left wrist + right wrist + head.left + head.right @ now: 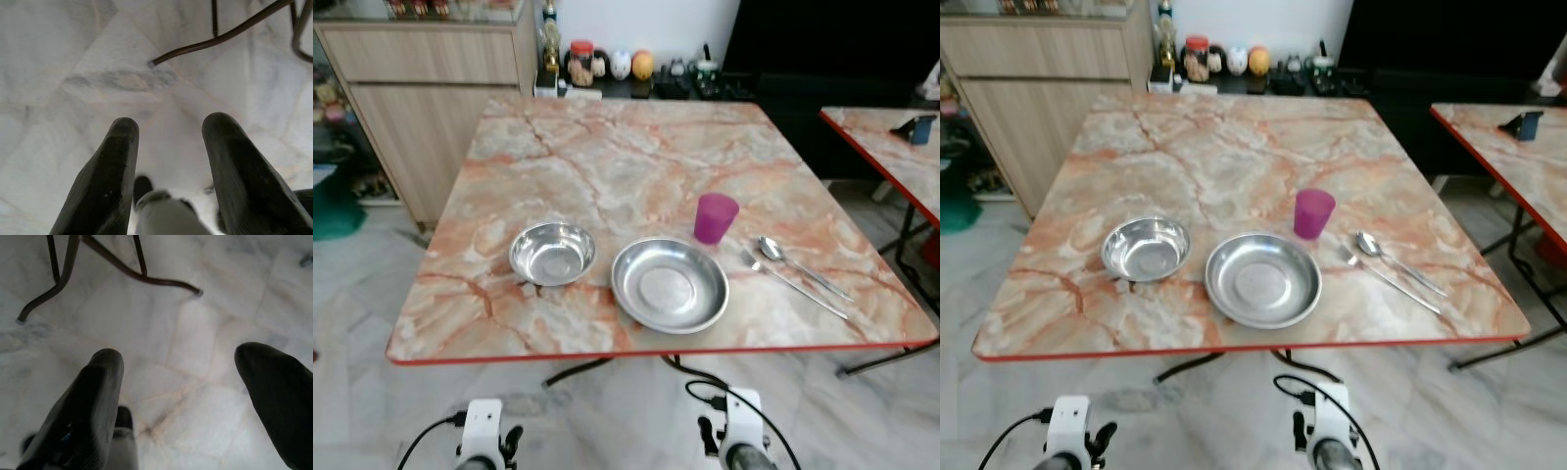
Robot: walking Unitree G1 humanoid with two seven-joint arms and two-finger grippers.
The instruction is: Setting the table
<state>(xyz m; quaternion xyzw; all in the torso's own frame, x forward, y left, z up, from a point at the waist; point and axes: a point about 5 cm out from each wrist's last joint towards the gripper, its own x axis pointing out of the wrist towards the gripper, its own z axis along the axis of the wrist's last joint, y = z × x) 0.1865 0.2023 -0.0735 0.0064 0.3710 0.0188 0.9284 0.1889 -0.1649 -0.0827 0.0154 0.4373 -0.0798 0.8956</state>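
Observation:
On the marble-patterned table (607, 157) near its front edge sit a small steel bowl (552, 253), a wider steel plate (670, 284), a purple cup (716, 217) behind the plate, and a fork (791, 282) and spoon (801, 266) lying to the right. Both arms hang below the table edge, over the floor. My left gripper (168, 125) is open with nothing between its fingers. My right gripper (183, 357) is open wider, also holding nothing.
A wooden cabinet (421, 88) stands at the back left. Jars and small ornaments (607, 67) line a low shelf behind the table. A second marble table (891, 147) stands to the right. Dark metal table legs (98, 264) cross the pale tiled floor (352, 284).

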